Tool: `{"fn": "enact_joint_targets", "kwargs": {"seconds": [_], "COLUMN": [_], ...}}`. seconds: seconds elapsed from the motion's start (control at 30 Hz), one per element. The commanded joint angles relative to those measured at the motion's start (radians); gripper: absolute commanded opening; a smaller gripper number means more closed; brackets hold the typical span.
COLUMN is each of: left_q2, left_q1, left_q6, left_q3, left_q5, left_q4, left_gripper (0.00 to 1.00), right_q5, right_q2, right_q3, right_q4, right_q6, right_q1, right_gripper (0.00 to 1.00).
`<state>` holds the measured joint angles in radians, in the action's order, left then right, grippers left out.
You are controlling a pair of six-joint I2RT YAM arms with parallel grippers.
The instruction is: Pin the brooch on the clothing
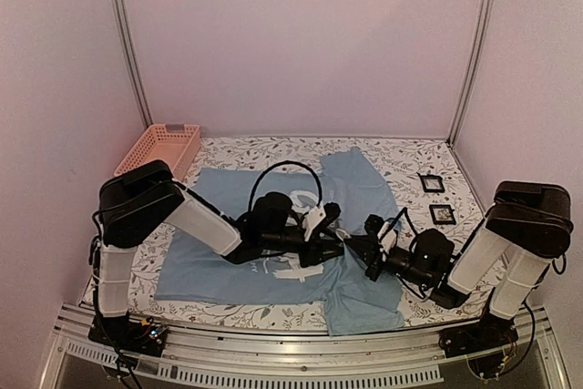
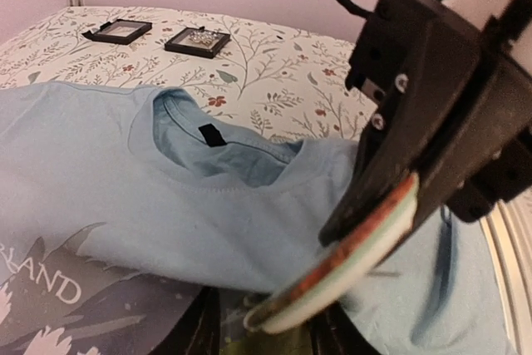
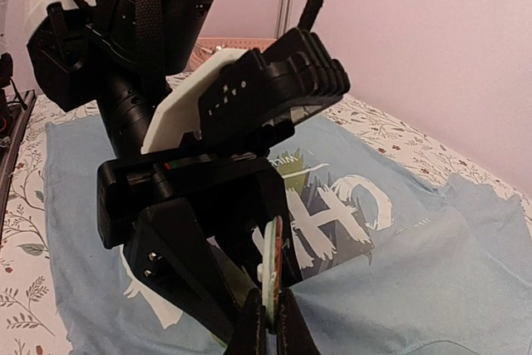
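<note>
Brooch (image 2: 349, 263), on edge just above the T-shirt (image 2: 125, 180), is clamped by its rim in the closed right end effector (image 3: 268, 322). The left end effector (image 1: 333, 243), at its 9 o'clock, has jaws partly spread and holds nothing. Such a thin rim grip could let the pin twist or drop.

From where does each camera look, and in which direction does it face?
Top external: high behind the bases, looking down on the T-shirt and table; both arms show.
Left wrist: low over the shirt, facing its collar and the right gripper; own fingers at bottom edge.
Right wrist: low, facing the left gripper; own fingertips pinch the brooch.
Shared: both wrist views show the brooch.
</note>
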<state>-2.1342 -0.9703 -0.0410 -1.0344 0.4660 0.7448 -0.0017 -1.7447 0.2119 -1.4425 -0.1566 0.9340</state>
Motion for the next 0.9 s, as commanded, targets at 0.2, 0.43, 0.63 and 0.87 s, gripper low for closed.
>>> {"fn": "enact_joint_targets", "kwargs": {"seconds": [0.2, 0.43, 0.63, 0.87], "left_q2": [0.168, 0.128, 0.119, 0.125], "left_q1": [0.020, 0.028, 0.029, 0.031], "left_q6": [0.086, 0.121, 0.145, 0.160], "left_q3": [0.161, 0.091, 0.072, 0.076], "left_q5": [0.032, 0.051, 0.086, 0.138], "left_q4": [0.050, 0.025, 0.003, -0.025], "left_gripper": [0.53, 0.51, 0.27, 0.15], "right_q5": [-0.316, -0.424, -0.473, -0.491], "right_q2": [0.068, 0.068, 0.063, 0.051], "right_q3": [-0.012, 0.003, 0.012, 0.021], "right_q4": [0.085, 0.121, 0.138, 0.143], "right_q6": [0.028, 0.023, 0.022, 0.023], "right_q1": [-0.109, -0.143, -0.165, -0.181], "right_gripper": [0.00, 0.00, 0.00, 0.00]}}
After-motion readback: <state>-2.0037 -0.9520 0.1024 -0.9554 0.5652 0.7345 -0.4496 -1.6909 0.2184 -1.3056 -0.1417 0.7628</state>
